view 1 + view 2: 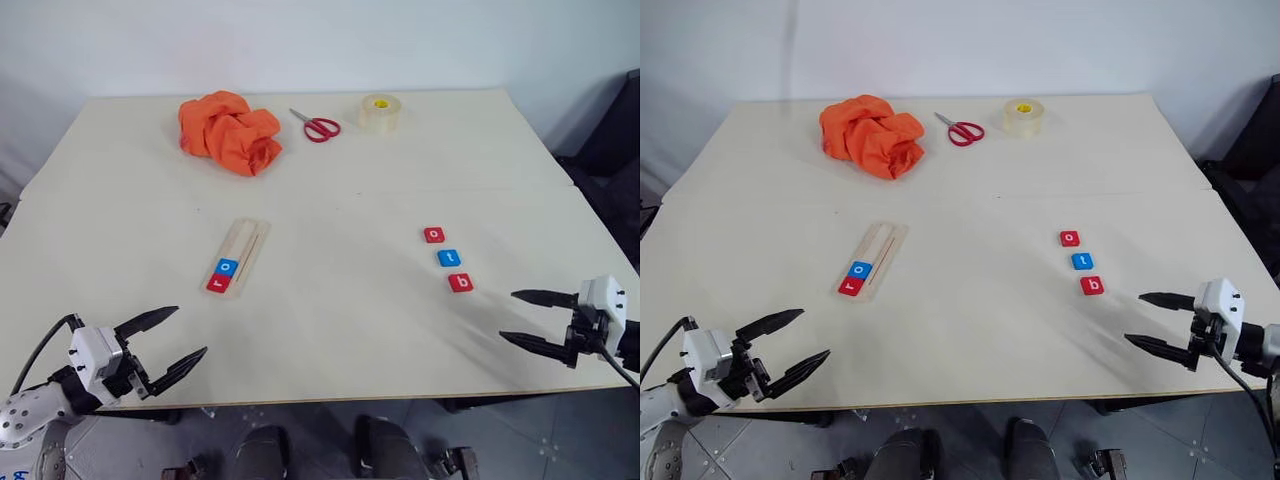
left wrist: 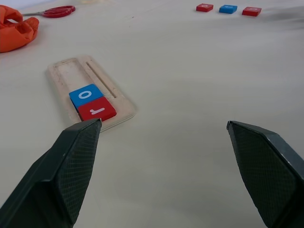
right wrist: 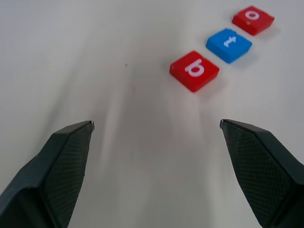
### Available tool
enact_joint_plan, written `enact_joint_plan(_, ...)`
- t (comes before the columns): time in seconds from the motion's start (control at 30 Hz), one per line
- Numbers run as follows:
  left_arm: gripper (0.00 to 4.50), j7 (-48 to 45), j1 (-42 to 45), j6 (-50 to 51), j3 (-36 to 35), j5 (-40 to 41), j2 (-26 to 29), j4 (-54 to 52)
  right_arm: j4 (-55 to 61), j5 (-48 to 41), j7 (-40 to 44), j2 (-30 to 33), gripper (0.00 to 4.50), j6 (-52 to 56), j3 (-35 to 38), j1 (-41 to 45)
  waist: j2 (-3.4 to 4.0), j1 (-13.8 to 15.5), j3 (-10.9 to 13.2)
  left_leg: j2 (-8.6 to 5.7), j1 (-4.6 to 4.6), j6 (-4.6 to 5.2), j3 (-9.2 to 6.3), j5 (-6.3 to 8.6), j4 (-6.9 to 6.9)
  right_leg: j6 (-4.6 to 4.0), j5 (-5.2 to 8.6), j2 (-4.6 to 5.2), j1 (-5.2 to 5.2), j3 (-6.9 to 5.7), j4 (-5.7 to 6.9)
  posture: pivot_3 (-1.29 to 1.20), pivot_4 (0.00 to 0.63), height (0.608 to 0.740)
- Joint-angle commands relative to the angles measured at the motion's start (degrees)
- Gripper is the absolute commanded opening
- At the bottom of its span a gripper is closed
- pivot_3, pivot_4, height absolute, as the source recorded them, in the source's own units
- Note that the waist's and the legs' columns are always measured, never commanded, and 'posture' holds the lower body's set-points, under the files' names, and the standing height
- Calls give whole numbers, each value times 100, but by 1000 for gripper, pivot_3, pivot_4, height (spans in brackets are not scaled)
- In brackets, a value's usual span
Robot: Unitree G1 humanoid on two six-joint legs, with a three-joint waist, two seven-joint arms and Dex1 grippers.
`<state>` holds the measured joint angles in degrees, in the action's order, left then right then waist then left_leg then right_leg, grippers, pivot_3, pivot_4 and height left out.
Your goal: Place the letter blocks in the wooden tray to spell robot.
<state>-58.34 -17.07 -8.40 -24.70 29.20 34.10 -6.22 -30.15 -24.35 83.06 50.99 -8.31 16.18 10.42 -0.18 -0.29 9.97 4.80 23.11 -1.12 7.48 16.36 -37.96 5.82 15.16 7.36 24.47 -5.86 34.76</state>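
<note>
Ahead of the wide-open, empty right pincer, the red b block lies flat on the tabletop, apparently light, rigid and thin, best gripped across opposite edges.

Inventory, by count:

- Small flat square letter tiles: five in all. Three red: red "r" tile, red "o" tile, red "b" tile. Two blue: blue "o" tile, blue "t" tile.
- Long narrow pale-wood tray with raised rim: one, with two tiles in it; three tiles lie loose.
- Crumpled orange cloth: one.
- Red-handled scissors: one pair.
- Roll of clear tape with yellow core: one.
- Pale counter: one.
</note>
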Motion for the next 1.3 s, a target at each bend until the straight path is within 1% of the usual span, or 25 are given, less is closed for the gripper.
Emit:
enact_joint_plan(0.03,4500,95,20,-115,-153,76,-31,-67,331,-101,-141,-31,4459,137,60,136,0,0,0,0,0,0,0,0,0,0,0,0,1,0,1,0,150,740)
enact_joint_plan(0.13,4500,542,107,239,-165,34,-49,-116,481,-93,-245,-60,4459,273,42,205,0,3,0,0,0,0,-1,0,-3,0,0,1,0,1,4,0,150,740)
enact_joint_plan(0.27,4500,1025,12,411,-228,-131,-47,-339,701,-132,-376,-137,4459,442,35,287,0,5,0,0,0,0,-1,0,-4,-1,0,1,0,1,8,0,150,740)
enact_joint_plan(0.4,4500,1643,-467,1121,-586,36,-51,-863,1047,-153,-469,-283,4459,613,-75,530,0,-26,0,1,0,0,-1,0,-4,-1,0,1,2,3,10,0,150,740)
enact_joint_plan(0.5,4500,1724,-852,1339,-814,172,-110,-1213,1257,-173,-514,-403,4459,751,-178,706,-4,-90,2,3,0,-1,-1,1,-4,-3,2,0,4,4,13,0,150,740)
enact_joint_plan(0.6,4500,1898,-1118,1599,-974,226,-183,-1503,1219,-122,-496,-491,4459,781,-304,964,-5,-118,3,2,-1,-1,-2,1,-5,-6,3,1,3,4,15,0,150,740)
enact_joint_plan(0.8,4500,2269,-1344,2133,-1149,258,-277,-1992,1094,-18,-410,-584,4459,737,-553,1456,-8,-127,5,1,0,-1,-5,1,-6,-9,5,2,4,3,18,0,150,740)
enact_joint_plan(0.9,4500,2477,-1076,2452,-1049,182,-139,-2047,1140,-16,-420,-635,4459,773,-657,1602,-8,-123,5,1,0,-1,-6,1,-6,-12,7,1,4,1,18,0,150,740)
enact_joint_plan(1.13,4500,3343,137,3651,-467,24,75,-2049,1380,-44,-519,-697,4459,873,-713,1567,-8,-110,5,-1,0,-1,-9,-1,-10,-11,6,2,1,1,31,0,150,740)
enact_joint_plan(1.23,4500,3732,815,4312,-20,-51,136,-2004,1494,-62,-556,-674,4459,945,-708,1513,-9,-120,5,-1,1,-2,-6,-1,-9,-11,6,1,4,2,31,0,150,740)
enact_joint_plan(1.3,4500,3858,1129,4562,179,-95,120,-1964,1541,-70,-572,-660,4459,993,-701,1498,-10,-115,5,-2,0,-3,-7,-2,-10,-10,6,1,4,2,35,0,150,740)
